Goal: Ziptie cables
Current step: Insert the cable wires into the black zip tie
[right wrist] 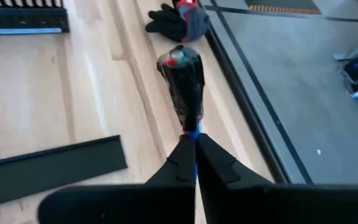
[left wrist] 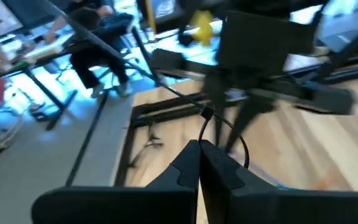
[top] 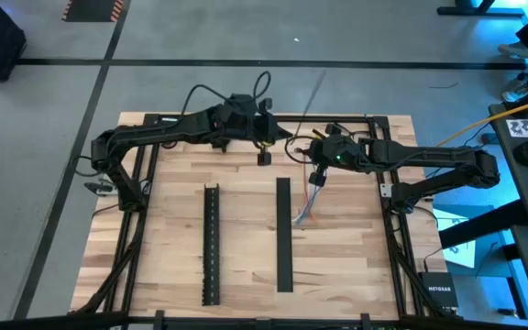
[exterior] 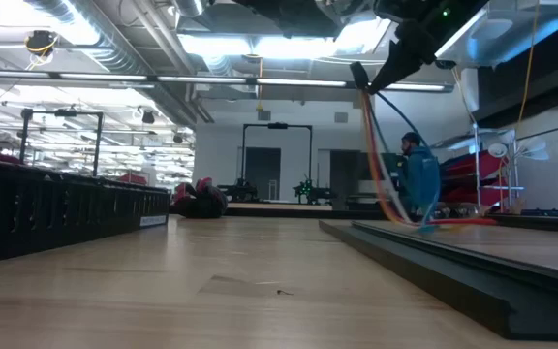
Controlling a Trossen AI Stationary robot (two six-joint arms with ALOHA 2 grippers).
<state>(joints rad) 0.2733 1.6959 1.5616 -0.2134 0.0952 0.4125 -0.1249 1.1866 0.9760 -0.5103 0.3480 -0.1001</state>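
The cables [exterior: 387,174], a bundle of red, white, blue and grey wires, hang from my right gripper [top: 317,179] at the table's far middle. Their lower end [top: 304,215] trails on the wood. In the right wrist view the bundle's dark-wrapped upper end [right wrist: 183,81] sticks out past the shut fingers. My left gripper [top: 265,158] is just left of it, shut on a thin dark ziptie [left wrist: 211,118]. The ziptie curls into a small loop in front of the fingertips. Whether the loop goes round the cables, I cannot tell. My left gripper pinches the ziptie's strap [left wrist: 202,138] between its two fingertips; the loop [left wrist: 244,152] stands free of the table just beyond them. My right gripper pinches the cable bundle near its upper, dark-wrapped end [right wrist: 191,127], the fingers across it. The bundle hangs slack below, its lower end [exterior: 424,223] resting on the table.
A long black slotted channel [top: 211,243] and a flat black cover [top: 283,234] lie lengthwise on the wooden table [top: 172,229]. A dark glove [right wrist: 179,22] lies at the table's edge. A person [exterior: 417,179] stands in the room behind.
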